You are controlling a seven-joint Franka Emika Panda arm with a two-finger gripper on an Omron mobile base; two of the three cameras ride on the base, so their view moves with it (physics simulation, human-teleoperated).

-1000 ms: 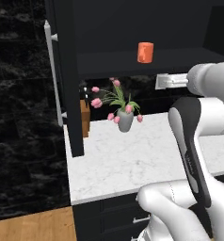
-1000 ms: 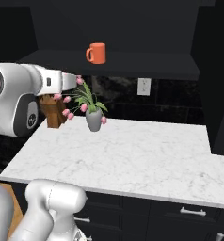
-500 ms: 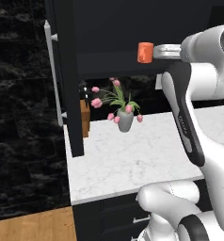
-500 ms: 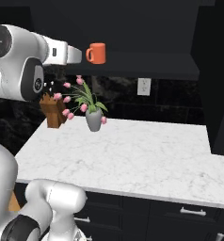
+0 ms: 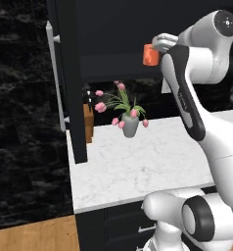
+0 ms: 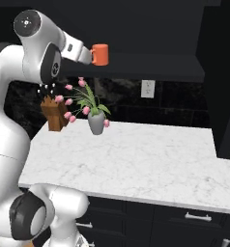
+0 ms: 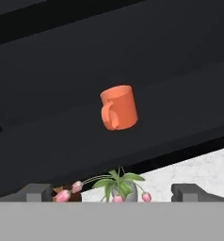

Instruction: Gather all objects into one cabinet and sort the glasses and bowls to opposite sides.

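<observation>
One cup, the orange mug [image 7: 118, 108], stands upright on the cabinet shelf [image 6: 150, 66], handle turned toward the hand camera. The gripper [image 7: 113, 190] is raised to shelf height just short of the mug, its fingers spread wide and holding nothing. The cabinet door [image 5: 69, 78] hangs open. By my reading the job is barely begun: the mug is ungrasped, no other cup or bowl is shelved beside it, and the sorting is all left. On the counter [image 6: 150, 154] stands a tulip vase [image 6: 96, 121].
</observation>
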